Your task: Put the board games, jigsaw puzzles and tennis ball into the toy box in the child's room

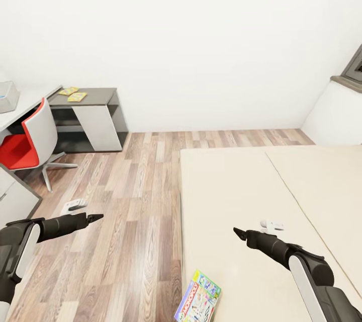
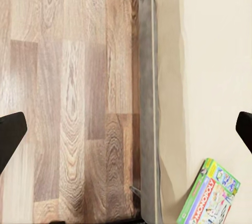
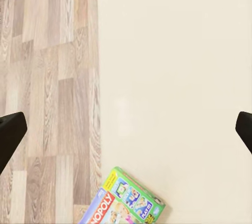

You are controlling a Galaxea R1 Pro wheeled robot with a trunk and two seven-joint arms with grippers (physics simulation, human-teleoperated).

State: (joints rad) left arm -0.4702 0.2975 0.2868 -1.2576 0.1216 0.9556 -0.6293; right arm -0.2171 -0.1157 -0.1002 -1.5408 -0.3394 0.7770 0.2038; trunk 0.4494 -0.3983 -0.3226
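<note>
**Beside the bed, both claws empty**

Above the wood floor, my left claw hangs spread wide and holds nothing. My right claw is over the bed, also wide and empty. A board game lies at the mattress edge. Two jigsaw puzzles rest on the table, far away.

I count one board game on my bed, two puzzles on the desk, one chair
</note>
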